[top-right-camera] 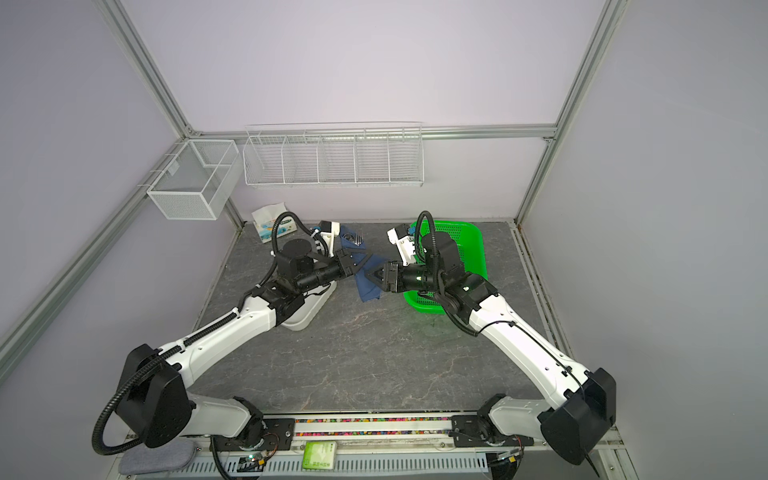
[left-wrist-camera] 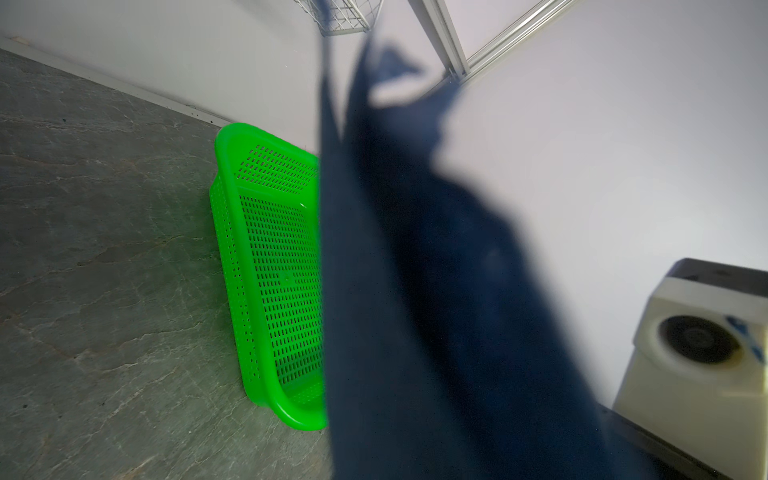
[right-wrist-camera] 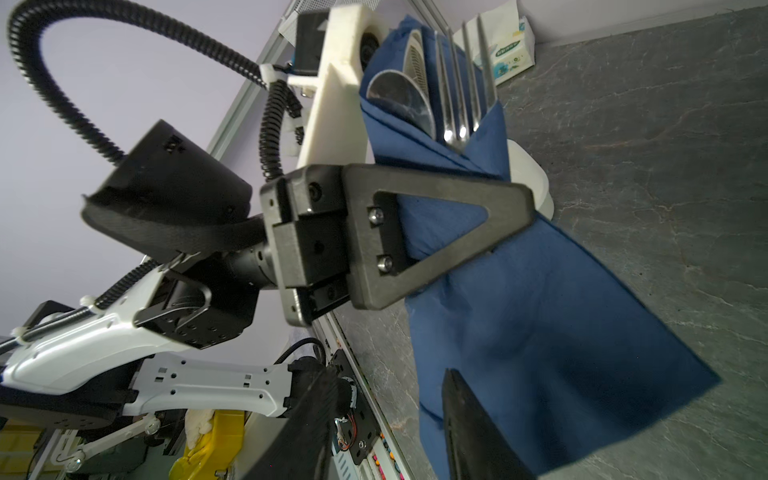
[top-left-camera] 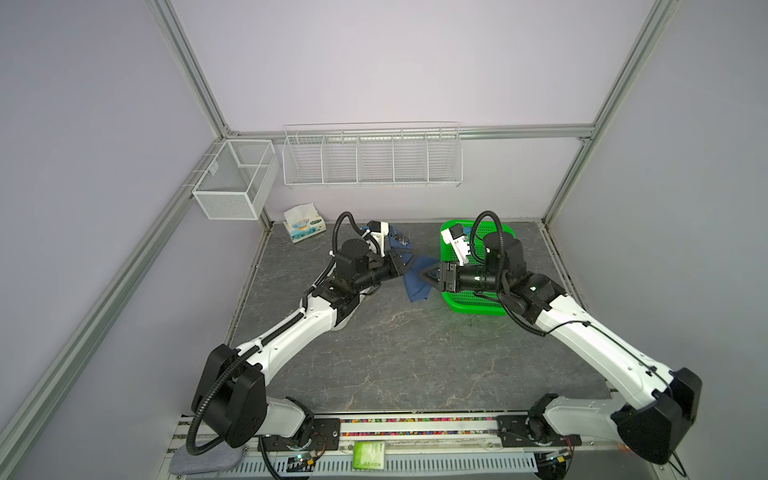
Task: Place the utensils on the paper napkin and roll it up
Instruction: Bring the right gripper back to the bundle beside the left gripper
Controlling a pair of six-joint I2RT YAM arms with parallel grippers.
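My left gripper is shut on the dark blue paper napkin, which is wrapped round the utensils and held off the table. In the right wrist view the left gripper clamps the bundle at its middle. The fork and the spoon stick out of the top, and the loose napkin hangs below. Fork tines show in both top views. My right gripper stands open at the hanging napkin's edge. The napkin hides the left jaws in the left wrist view.
A green basket sits under the right arm. A tissue pack lies at the back left. A white tray lies below the left arm. Wire racks hang on the back wall.
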